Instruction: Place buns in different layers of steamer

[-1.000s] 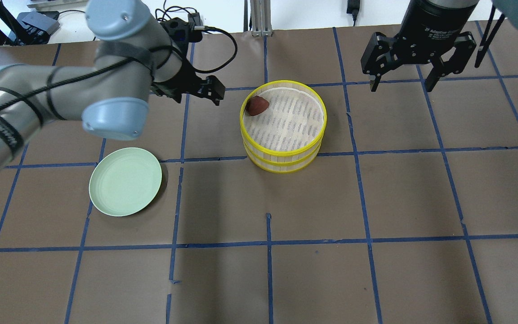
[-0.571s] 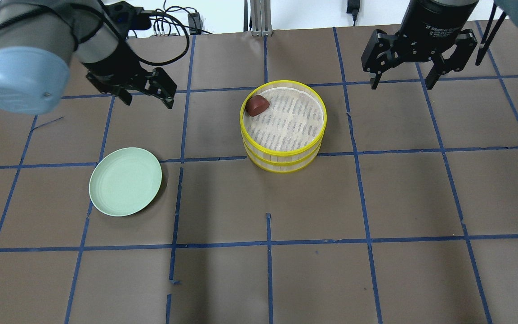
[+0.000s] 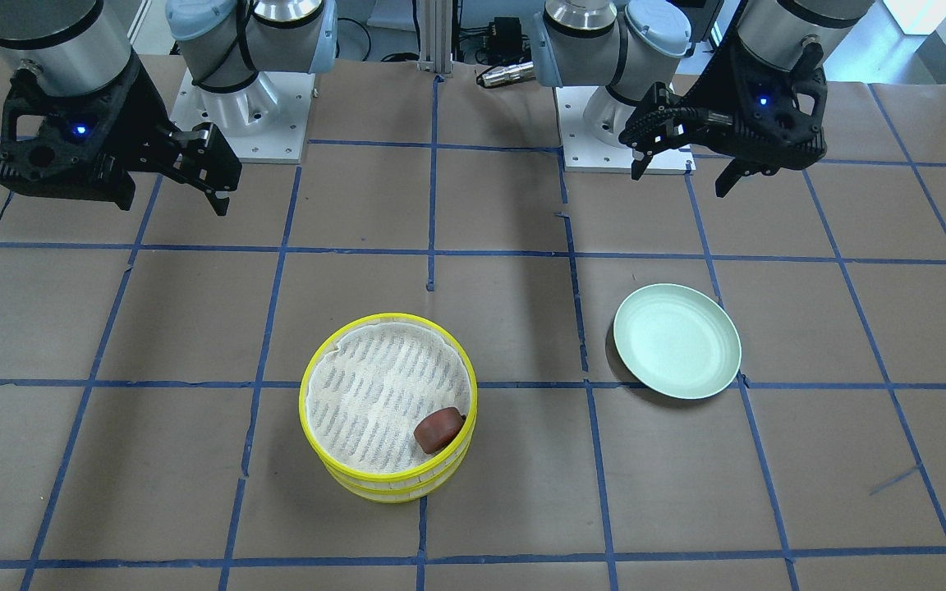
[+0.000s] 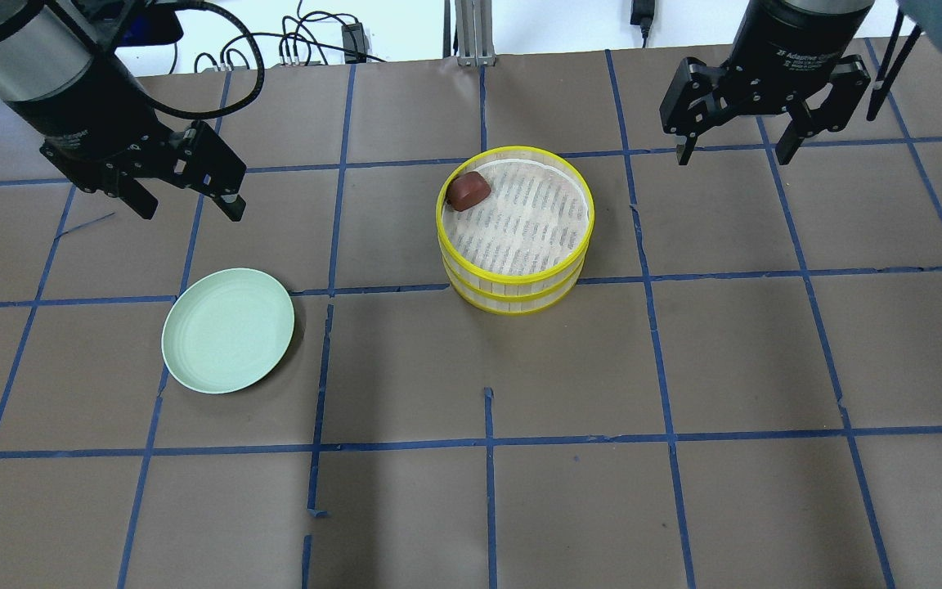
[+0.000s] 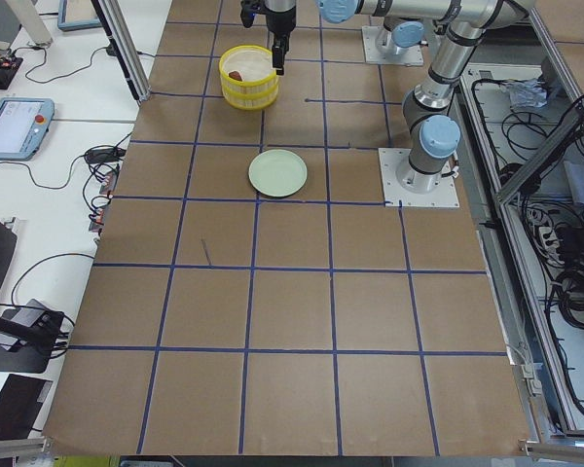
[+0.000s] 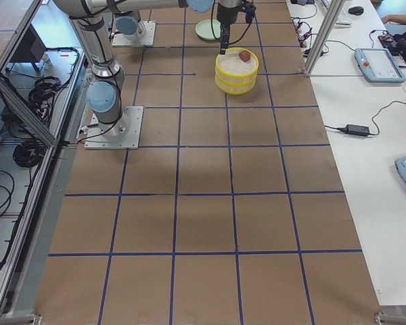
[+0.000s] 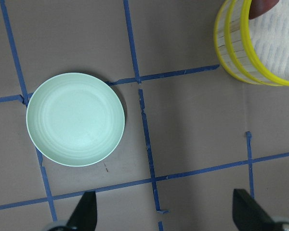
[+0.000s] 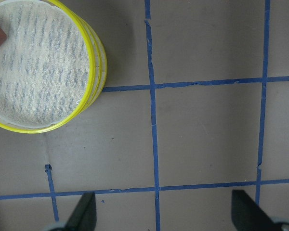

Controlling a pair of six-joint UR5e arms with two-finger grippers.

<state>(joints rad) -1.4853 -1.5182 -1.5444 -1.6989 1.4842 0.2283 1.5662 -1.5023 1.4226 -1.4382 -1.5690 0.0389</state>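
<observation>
On the worktop (image 4: 684,368), seen from overhead, one round steamer (image 4: 512,286) of two stacked yellow-rimmed layers stands near the middle. Its top layer is lined with white cloth and holds one bun (image 4: 468,191), smooth and reddish-brown, lying against the far left rim. What the lower layer holds is hidden. One pale green plate (image 4: 228,330) lies well apart to the left, its ringed face showing all over. The left tool (image 4: 191,211) hangs beyond the plate with fingers apart, gripping nothing; the right tool (image 4: 734,157) hangs off to the steamer's far right, likewise apart. From the front, the bun is a thick, flat-topped lump touching the rim. Both side views show one steamer, one bun and one plate, all small. The left wrist view has the whole plate, the steamer's wall in the upper right corner and a sliver of bun at the top edge. The right wrist view has the cloth-lined layer, with the bun cut off by the left edge
</observation>
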